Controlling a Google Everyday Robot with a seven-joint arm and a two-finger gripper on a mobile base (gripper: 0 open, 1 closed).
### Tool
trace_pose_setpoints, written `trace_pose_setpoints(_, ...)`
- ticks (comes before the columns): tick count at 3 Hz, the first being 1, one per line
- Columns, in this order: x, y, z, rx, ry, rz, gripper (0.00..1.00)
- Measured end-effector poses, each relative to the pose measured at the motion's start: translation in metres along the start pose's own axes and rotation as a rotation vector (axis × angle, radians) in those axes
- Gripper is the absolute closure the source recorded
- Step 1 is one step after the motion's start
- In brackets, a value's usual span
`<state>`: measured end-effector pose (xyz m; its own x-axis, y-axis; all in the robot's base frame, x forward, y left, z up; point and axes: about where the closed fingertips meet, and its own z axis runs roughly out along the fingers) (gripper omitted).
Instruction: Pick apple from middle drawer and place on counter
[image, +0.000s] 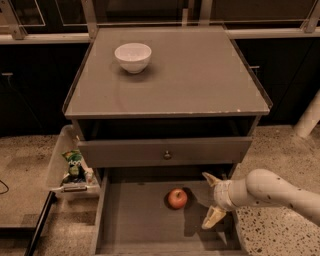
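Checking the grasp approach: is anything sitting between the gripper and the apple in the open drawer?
Nothing visible does. The open gripper sits just right of the apple inside the middle drawer, and only bare drawer floor lies between them.

This looks like a robot test corner of an office kitchenette. A lone drawer unit with a grey counter (200, 75) stands on a speckled stone floor (280, 150). Dark cabinets (30, 95) run behind its back edge and a snack bin (61, 150) sits at its left side. The gripper (212, 199), fingers spread, is at the middle drawer (135, 225)'s right edge.
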<state>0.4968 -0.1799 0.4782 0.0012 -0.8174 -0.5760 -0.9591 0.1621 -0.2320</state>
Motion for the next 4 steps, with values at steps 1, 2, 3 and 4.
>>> trace_pose_setpoints(1,0.005,0.011,0.024,-0.045,-0.001,-0.013,0.0)
trace_pose_setpoints(2,0.013,0.015,0.057,-0.1,-0.029,0.008,0.0)
trace_pose_setpoints(3,0.013,0.01,0.083,-0.154,-0.093,0.041,0.0)
trace_pose_setpoints(4,0.008,0.002,0.102,-0.21,-0.164,0.063,0.0)
